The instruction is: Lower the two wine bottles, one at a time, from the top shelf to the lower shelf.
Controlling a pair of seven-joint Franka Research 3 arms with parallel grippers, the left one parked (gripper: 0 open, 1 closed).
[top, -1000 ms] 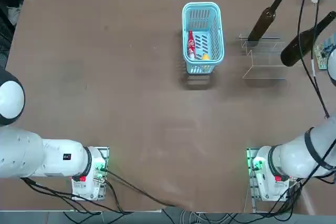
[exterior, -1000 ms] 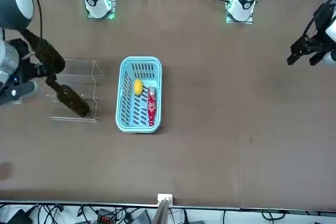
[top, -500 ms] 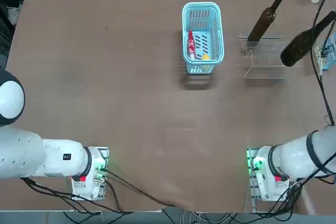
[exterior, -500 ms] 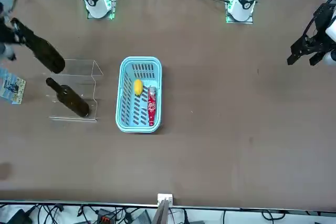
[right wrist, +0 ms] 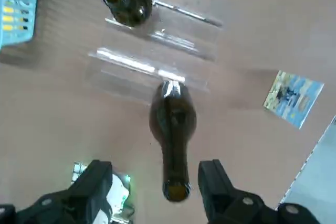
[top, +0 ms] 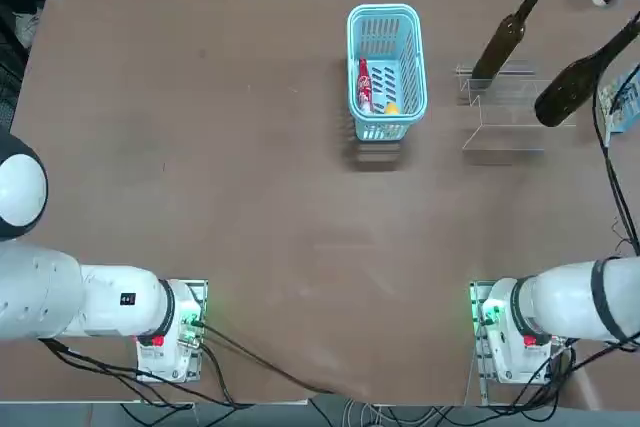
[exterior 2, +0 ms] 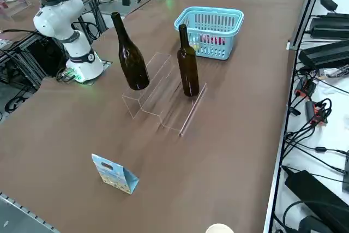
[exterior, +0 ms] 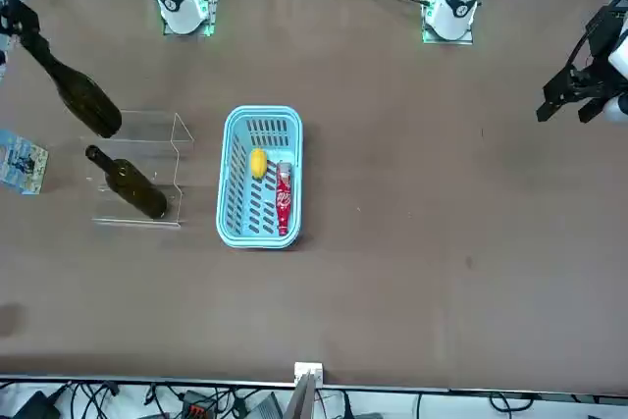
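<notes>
The end effector (right wrist: pixel 155 169) has let go and lifted clear, fingers apart above the broader bottle (right wrist: pixel 173 124), which stands centre frame on the rack (right wrist: pixel 181 45); its tier is unclear. The broader bottle comes next.

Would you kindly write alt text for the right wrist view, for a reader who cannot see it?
Seen from above, the right gripper is open, its fingers either side of the neck of a dark bottle without touching it. The bottle stands on a clear stepped rack, with a second bottle beyond it. A blue basket and a small blue card flank the rack.
</notes>
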